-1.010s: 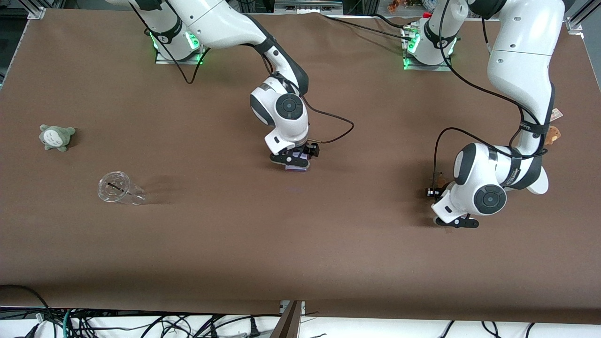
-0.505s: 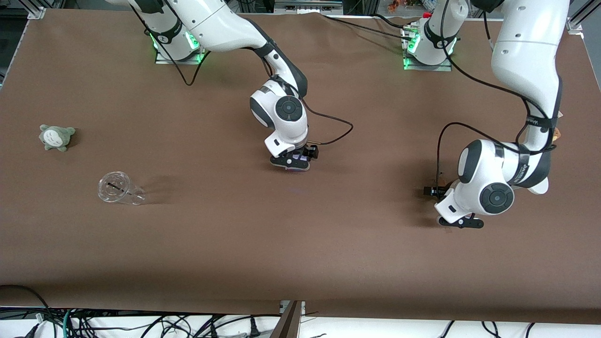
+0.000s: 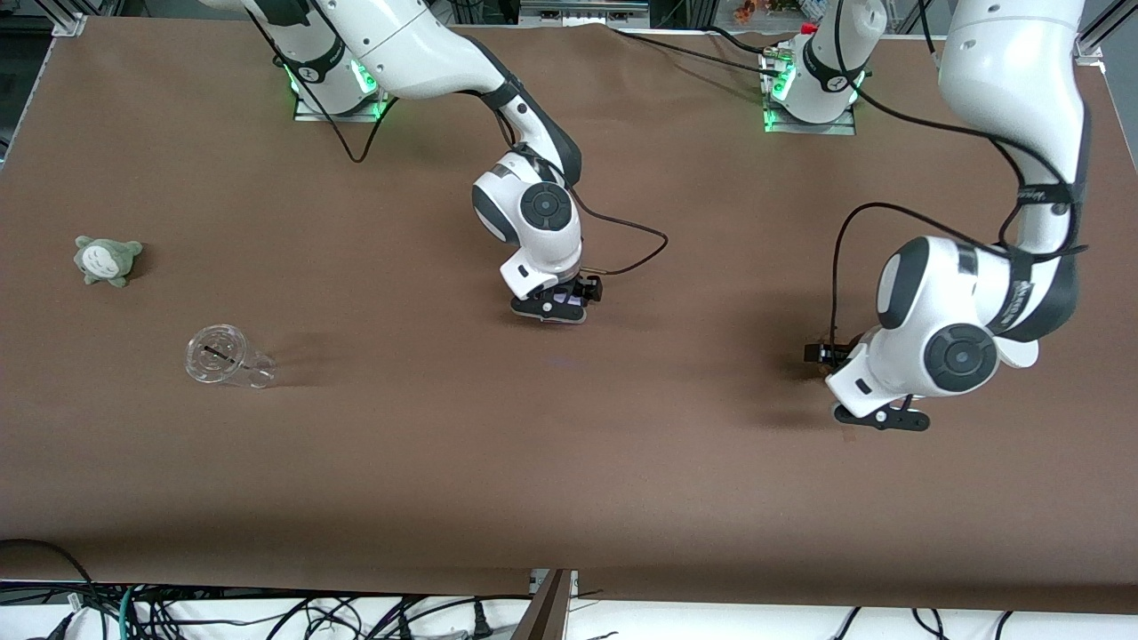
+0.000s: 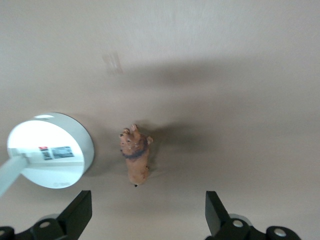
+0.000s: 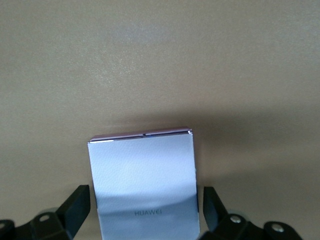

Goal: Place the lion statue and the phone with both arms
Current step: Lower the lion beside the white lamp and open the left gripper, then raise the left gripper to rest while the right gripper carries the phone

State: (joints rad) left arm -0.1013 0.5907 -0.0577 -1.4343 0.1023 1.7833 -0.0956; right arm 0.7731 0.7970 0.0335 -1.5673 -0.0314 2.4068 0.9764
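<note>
The lion statue [image 4: 135,160], small and orange-brown with a darker mane, lies on the brown table; the left arm hides it in the front view. My left gripper [image 4: 147,219] is open and empty, up in the air over the lion, toward the left arm's end of the table [image 3: 880,416]. The phone [image 5: 144,182], a flat pale-lavender rectangle, lies flat on the table near the middle. My right gripper [image 5: 146,216] is open, with one finger on each side of the phone and a small gap at both; in the front view the gripper [image 3: 553,307] covers most of the phone.
A white round stand base [image 4: 50,150] stands close beside the lion. A grey-green plush [image 3: 107,260] and a clear cup on its side [image 3: 227,357] lie toward the right arm's end. Cables run from both bases.
The left arm has risen and shifted a little toward its own end of the table, away from the lion. The right gripper has stayed in place over the phone.
</note>
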